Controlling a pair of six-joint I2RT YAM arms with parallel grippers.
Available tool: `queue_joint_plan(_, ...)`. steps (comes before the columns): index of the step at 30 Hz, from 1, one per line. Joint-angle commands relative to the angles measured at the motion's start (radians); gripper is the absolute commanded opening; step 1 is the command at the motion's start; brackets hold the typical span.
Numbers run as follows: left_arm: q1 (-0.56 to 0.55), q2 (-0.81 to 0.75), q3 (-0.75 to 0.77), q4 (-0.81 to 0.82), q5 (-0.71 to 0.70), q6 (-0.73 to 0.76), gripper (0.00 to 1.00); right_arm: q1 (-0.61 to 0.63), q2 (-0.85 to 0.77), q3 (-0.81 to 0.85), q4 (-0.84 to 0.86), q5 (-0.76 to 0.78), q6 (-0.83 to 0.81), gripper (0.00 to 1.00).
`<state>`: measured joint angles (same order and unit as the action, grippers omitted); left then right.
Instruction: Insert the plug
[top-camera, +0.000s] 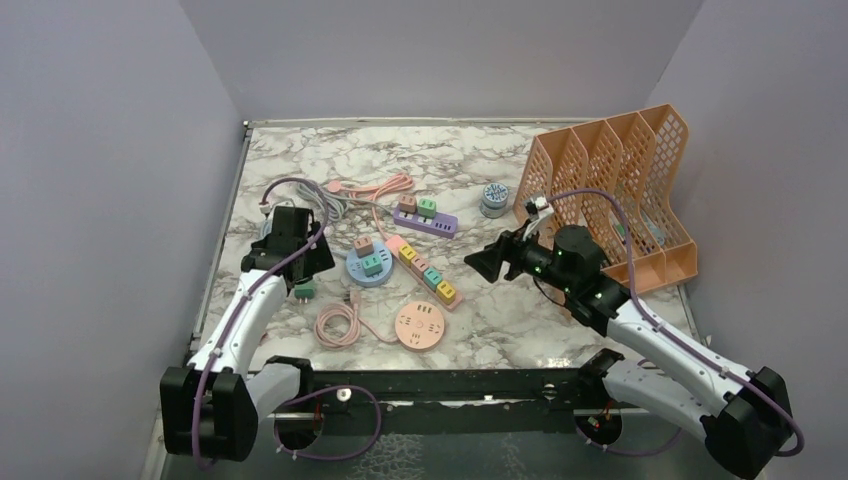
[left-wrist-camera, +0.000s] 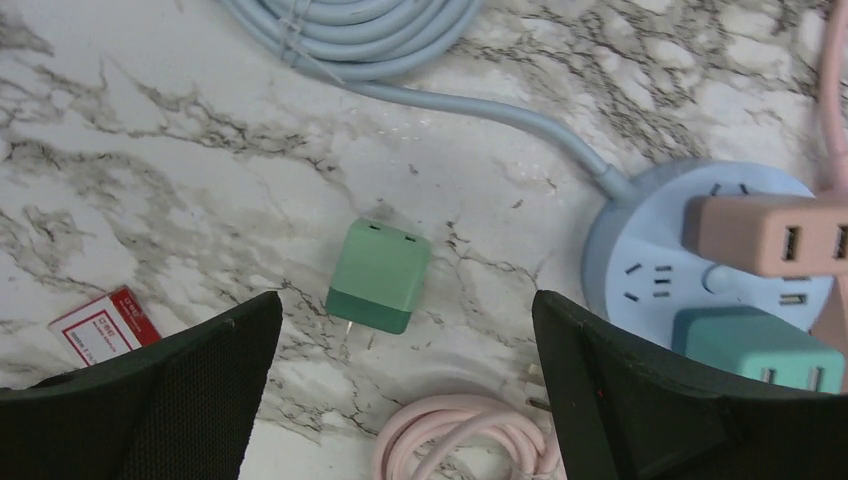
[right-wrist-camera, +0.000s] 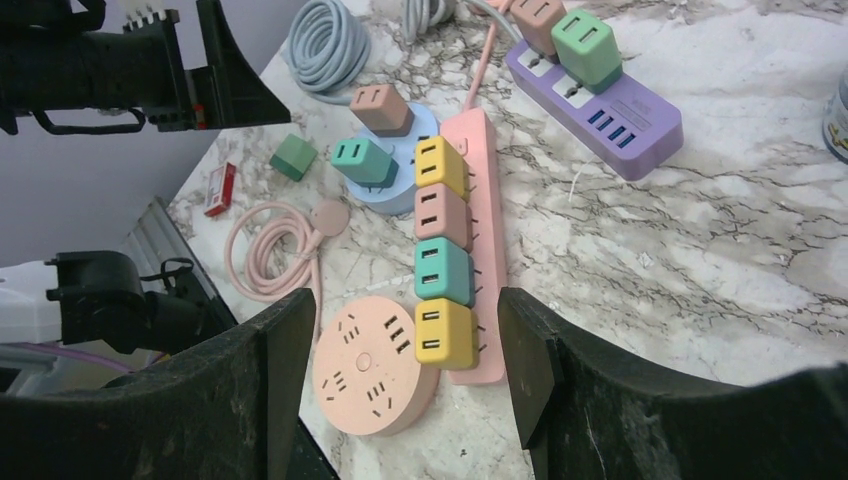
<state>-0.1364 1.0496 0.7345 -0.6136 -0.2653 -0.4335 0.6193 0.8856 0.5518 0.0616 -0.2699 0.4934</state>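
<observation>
Top view: we note the left gripper (top-camera: 300, 258) hovering over the green plug (top-camera: 304, 290). The plug lies on the desk (top-camera: 330, 150), left of the blue round socket (top-camera: 370, 281).

Left wrist: jaws are apart and straddle the plug, which lies on its side. An off-centre close could skid or twist it on the marble and spoil prong alignment.

Right wrist: right gripper (right-wrist-camera: 400, 330) is spread wide and empty above the pink strip (right-wrist-camera: 490, 260). We judge it no hazard.

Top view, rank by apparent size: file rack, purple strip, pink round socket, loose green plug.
1. file rack
2. purple strip and pink round socket: too close to rank, one longer, one wider
3. loose green plug
</observation>
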Motion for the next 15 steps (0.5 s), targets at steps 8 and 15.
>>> queue_joint_plan(8,0.134,0.136,-0.096,0.113,0.091,-0.186,0.84,-0.003,0.066,-0.030,0.051,0.055,0.013,0.67)
queue_joint_plan(15,0.139,0.199,-0.068,0.148,0.120,-0.147,0.75,-0.003,0.094,-0.030,0.073,0.051,0.014,0.66)
